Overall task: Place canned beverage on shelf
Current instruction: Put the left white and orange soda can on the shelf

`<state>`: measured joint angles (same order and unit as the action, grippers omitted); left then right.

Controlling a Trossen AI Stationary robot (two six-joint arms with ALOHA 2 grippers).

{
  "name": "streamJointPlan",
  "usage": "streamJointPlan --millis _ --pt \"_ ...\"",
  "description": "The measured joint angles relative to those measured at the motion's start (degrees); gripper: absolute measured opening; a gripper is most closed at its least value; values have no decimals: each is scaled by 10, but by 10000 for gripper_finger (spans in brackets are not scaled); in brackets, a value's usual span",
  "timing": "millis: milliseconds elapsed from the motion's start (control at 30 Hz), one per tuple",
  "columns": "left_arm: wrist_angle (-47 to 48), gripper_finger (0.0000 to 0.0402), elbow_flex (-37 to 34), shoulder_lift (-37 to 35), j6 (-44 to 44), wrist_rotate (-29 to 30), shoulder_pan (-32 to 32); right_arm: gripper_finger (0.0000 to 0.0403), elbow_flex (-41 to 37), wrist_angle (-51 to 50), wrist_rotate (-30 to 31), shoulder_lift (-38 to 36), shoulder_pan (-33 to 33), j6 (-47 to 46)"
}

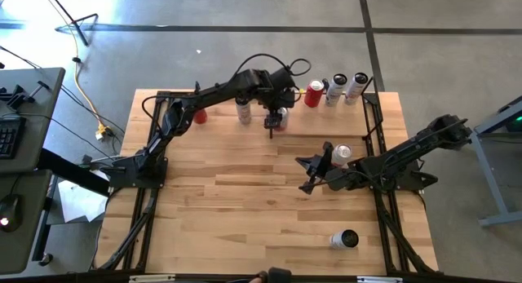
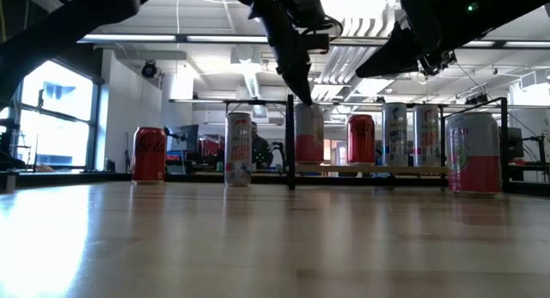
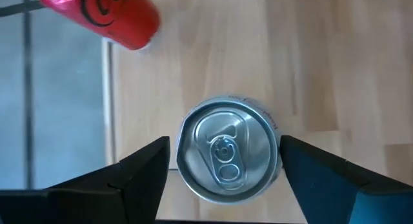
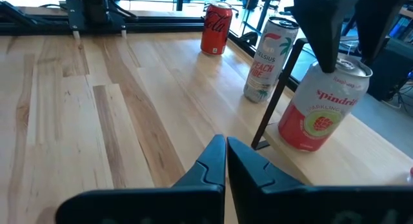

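Observation:
A pink-and-white Spindrift can point(image 4: 321, 111) stands upright on the light-wood shelf point(image 4: 352, 161), right beside its thin black upright plate point(image 4: 276, 95). My left gripper point(image 3: 226, 150) hangs over it, open and pointing steeply down, one finger on each side of the can's silver top point(image 3: 227, 158), with slim gaps showing. In the high view this gripper point(image 1: 277, 117) is at the table's far edge. My right gripper point(image 4: 226, 153) is shut and empty, level above the table's middle right point(image 1: 310, 170).
A red can point(image 1: 314, 94) and two white cans point(image 1: 336, 89) point(image 1: 356, 86) stand farther along the shelf. Left of the plate stand a white Celsius can point(image 4: 268, 59) and a red cola can point(image 4: 216, 28). Another can point(image 1: 342, 155) stands by my right arm; one point(image 1: 347, 239) stands near the front.

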<state>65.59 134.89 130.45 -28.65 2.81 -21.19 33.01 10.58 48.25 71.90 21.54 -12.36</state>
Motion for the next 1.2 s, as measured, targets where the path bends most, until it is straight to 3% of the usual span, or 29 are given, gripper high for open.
streamJointPlan --millis 233,567,667,767,933,1067,1200 --pt "-18 222 0 -21 0 27 2 0 0 0 0 0 0 15" --pt "-25 60 0 -92 74 17 -10 0 0 11 -1 0 -8 62" --pt "-26 15 0 -109 105 -23 -27 0 0 9 -23 0 -28 81" --pt "-35 7 0 -116 133 -54 -40 0 0 9 -75 0 -68 100" --pt "-86 4 -22 -116 140 -44 -35 0 -1 9 -153 0 -153 130" --pt "-184 2 -104 -128 140 -38 -29 0 -1 10 -181 0 -193 147" --pt "-343 1 -240 -174 136 -38 -31 0 -1 18 -182 3 -198 155"
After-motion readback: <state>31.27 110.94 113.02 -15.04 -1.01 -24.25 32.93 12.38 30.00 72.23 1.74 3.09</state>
